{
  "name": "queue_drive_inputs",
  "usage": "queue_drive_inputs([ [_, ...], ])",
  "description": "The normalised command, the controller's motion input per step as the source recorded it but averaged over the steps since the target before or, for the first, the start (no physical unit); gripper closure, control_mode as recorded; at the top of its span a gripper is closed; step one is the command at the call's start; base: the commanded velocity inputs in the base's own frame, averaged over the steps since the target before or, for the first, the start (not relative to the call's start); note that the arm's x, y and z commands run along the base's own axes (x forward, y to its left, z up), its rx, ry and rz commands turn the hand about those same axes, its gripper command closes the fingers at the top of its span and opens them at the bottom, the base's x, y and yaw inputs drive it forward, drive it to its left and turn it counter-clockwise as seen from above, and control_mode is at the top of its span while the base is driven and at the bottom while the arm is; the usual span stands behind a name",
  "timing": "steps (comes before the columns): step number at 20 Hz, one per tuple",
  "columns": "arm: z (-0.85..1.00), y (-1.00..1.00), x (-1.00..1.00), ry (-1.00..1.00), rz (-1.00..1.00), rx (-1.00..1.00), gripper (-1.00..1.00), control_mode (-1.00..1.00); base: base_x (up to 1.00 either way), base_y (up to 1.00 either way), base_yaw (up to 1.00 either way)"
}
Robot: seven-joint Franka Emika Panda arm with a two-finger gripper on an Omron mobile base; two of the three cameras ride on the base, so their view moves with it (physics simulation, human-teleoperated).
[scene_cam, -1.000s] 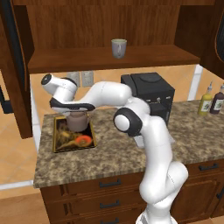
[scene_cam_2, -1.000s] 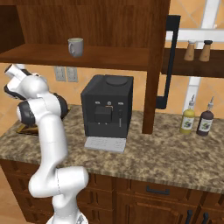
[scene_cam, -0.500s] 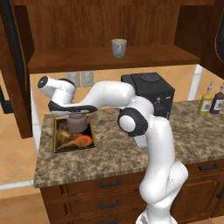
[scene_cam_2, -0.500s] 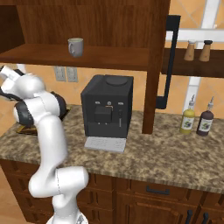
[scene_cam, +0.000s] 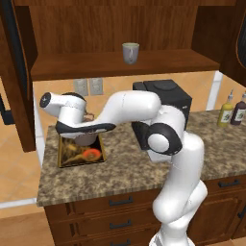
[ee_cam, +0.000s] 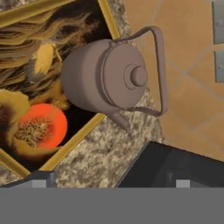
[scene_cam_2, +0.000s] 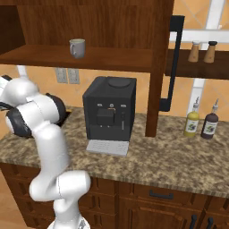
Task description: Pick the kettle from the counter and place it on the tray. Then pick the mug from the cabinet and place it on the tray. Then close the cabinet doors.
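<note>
Kettle sits on the tray, released; my jaws stand apart. Mug waits on the cabinet shelf: rigid, light, probably slick ceramic, so I'd pinch its rim

Kettle: squat brownish-grey metal, knobbed lid, short spout, arched wire handle; upright on the tray.
Tray: flat rectangle, gold-yellow rim, dark picture with orange-red spot; lies on the desk's left end.
Desk: speckled brown-beige granite over dark drawers.
Mug: small grey-green, pale inside; upright on the cabinet shelf.
Cabinet: dark reddish-brown wood.
Cabinet doors: open, black bar handles.
</note>
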Motion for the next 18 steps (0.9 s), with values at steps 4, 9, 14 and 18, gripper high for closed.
queue_drive_inputs([
  [4,0.39,-0.61,-0.59,-0.11,-0.27,0.15,-1.0,-1.0,0.0,0.0,0.0],
  [9,0.44,-0.59,-0.52,-0.14,-0.29,0.14,-1.0,-1.0,0.0,0.0,0.0],
  [14,0.53,-0.53,-0.52,-0.16,-0.29,0.14,-1.0,-1.0,0.0,0.0,0.0],
  [18,0.52,-0.41,-0.51,-0.33,-0.26,0.21,-1.0,-1.0,0.0,0.0,0.0],
])
